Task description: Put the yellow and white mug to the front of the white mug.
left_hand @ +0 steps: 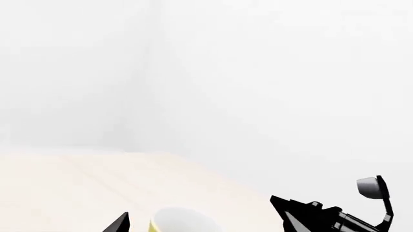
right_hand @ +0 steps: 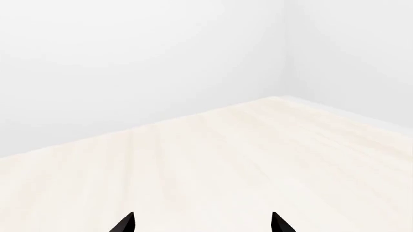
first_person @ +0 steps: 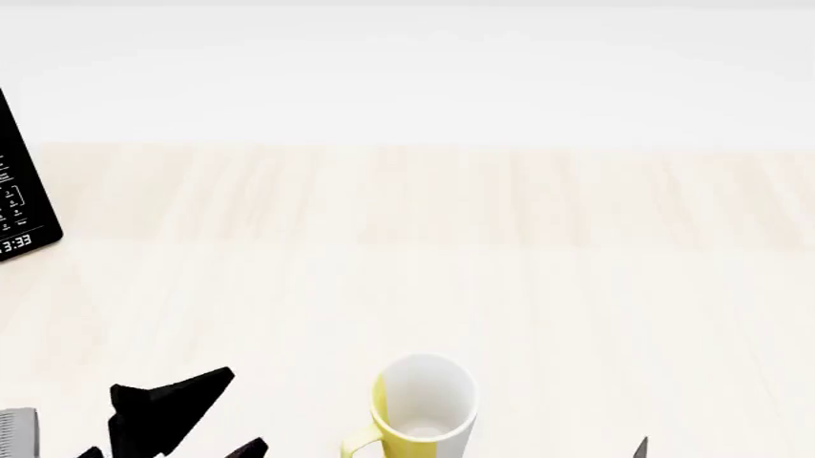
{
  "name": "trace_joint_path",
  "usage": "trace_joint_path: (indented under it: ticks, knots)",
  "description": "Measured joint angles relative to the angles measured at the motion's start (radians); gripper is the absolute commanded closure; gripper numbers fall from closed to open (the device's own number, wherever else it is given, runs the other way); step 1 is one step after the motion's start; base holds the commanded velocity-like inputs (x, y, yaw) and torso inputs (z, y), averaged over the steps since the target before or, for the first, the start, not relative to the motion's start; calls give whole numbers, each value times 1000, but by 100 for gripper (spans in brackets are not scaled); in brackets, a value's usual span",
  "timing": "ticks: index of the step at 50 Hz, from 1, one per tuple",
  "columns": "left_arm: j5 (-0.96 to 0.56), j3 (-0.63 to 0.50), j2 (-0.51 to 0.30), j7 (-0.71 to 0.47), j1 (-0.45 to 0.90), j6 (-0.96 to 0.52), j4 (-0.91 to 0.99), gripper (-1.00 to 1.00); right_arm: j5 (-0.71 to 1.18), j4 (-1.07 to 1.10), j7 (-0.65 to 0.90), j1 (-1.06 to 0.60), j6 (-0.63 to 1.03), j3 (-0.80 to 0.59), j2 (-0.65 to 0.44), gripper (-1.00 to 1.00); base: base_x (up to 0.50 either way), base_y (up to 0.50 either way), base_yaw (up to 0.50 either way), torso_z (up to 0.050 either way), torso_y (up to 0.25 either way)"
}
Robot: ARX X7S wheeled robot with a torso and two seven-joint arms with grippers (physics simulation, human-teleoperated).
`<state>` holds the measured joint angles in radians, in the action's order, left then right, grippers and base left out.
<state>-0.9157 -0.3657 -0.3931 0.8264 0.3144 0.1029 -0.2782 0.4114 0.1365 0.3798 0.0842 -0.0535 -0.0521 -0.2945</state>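
The yellow and white mug (first_person: 425, 408) stands upright on the pale wooden table near its front edge, handle toward my left arm. My left gripper (first_person: 244, 408) is open just left of the mug, fingers pointing at it and not touching. In the left wrist view the mug's rim (left_hand: 184, 221) shows between the spread fingertips of my left gripper (left_hand: 203, 223). My right gripper (right_hand: 202, 223) is open and empty over bare table. Only one tip of it (first_person: 642, 447) shows in the head view, right of the mug. The white mug is out of view.
A black appliance panel with a lit clock (first_person: 19, 196) stands at the table's far left. The pale wooden table (first_person: 510, 267) reaches back to a white wall. A black part with a grey piece (left_hand: 371, 187) shows in the left wrist view.
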Motion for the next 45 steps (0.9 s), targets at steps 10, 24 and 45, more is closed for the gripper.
trace_joint_path:
  ticks: [10,24,45]
  knots:
    - [-12,77,16,-77,-145,115,62,-100,0,4,4,2,-1,-3,-2,-100,0,0,0,0,0]
    - [60,178,107,-313,-266,270,116,-100,-4,18,10,10,-3,-7,-8,-100,0,0,0,0,0]
    - [233,300,228,-618,-407,482,331,-100,-45,103,40,56,-16,-18,-24,-100,0,0,0,0,0]
